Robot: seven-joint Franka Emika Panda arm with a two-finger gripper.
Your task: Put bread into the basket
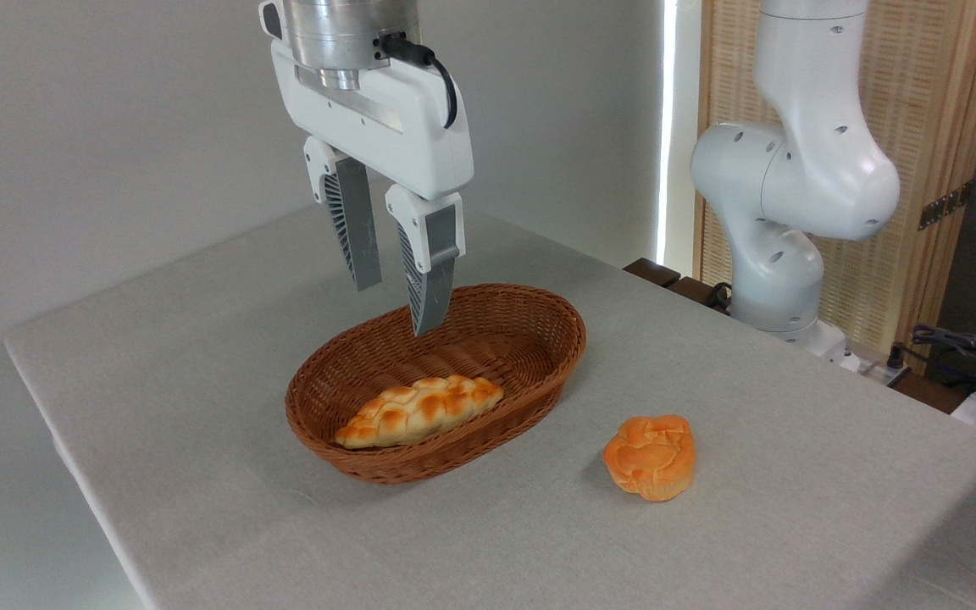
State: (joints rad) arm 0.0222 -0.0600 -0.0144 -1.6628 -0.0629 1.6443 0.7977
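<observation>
We see the bread lying inside the basket, toward its near-left end. Above the basket hangs the gripper, jaws spread and holding nothing. An orange bun sits on the table, right of the basket and apart from it.

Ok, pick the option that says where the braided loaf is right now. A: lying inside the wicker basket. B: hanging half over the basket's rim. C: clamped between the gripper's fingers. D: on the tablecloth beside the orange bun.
A: the braided loaf lies on the floor of the basket, while the gripper hangs open and empty above it, and the orange bun sits alone on the table outside.
</observation>
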